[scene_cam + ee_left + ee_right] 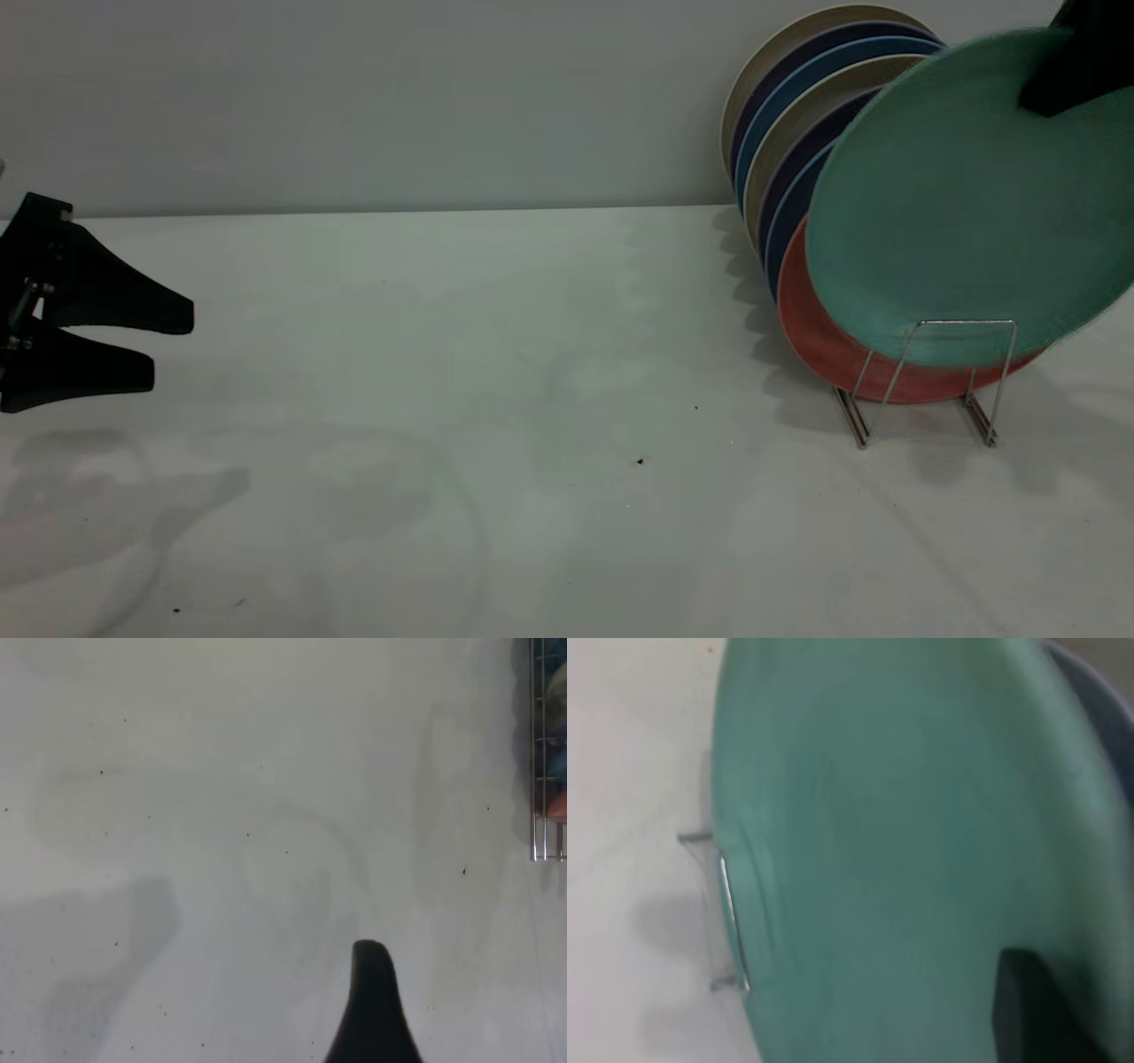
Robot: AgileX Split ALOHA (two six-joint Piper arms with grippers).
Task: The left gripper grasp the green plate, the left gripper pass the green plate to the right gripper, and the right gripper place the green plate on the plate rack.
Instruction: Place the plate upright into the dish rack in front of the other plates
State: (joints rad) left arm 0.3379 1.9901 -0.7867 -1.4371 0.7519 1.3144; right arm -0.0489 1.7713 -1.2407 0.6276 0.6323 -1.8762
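Green plate: the green plate (pixel 966 204) is held tilted just above its place at the front of the plate rack, its lower rim behind the front wire loop, its face turned toward the exterior camera; in the right wrist view the green plate (pixel 904 850) fills most of the picture
Right gripper: the right gripper (pixel 1067 75) comes in from the upper right corner of the exterior view and sits on the plate's upper rim, one black finger (pixel 1032 1010) lying flat against the plate's face; it appears to be clamped on the rim, though the far finger is hidden behind the plate
Plate rack: the plate rack (pixel 921 381) rests on the table at the right, its silver front loop crossing the lower part of the green plate; a rack end (pixel 547 753) shows at the edge of the left wrist view
Other plates: a salmon-pink plate (pixel 824 346) stands just behind the green one, with blue plates (pixel 784 89) and beige plates (pixel 802 40) stacked on edge behind it
Left gripper: the left gripper (pixel 164 346) hangs well apart at the far left above the table, fingers spread with a clear gap and nothing between them
Table: the white table (pixel 496 399) has a few dark specks
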